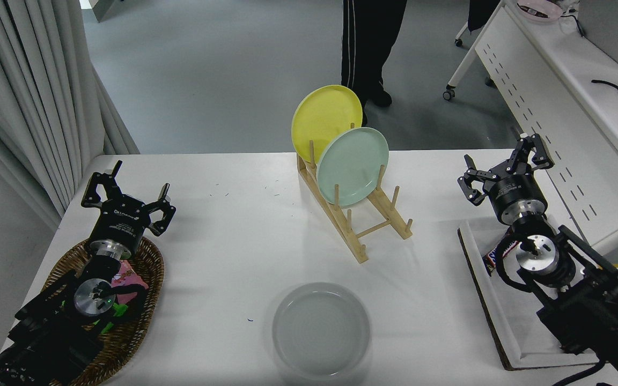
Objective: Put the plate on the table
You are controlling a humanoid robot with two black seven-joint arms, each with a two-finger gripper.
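Note:
The pale grey plate [321, 328] lies flat on the white table [234, 241] near its front edge, with nothing touching it. My right gripper [505, 163] is open and empty at the table's right side, far from the plate, above the back end of a white tray. At the lower left my left gripper [128, 194] is parked open over a wicker basket.
A wooden rack [360, 217] at the table's middle back holds a yellow plate [322, 119] and a mint green plate [353, 165] upright. The wicker basket [142, 300] holds snacks. The white tray [494, 308] lies at the right. A person's legs [370, 43] stand beyond the table. A white desk [566, 91] runs along the right.

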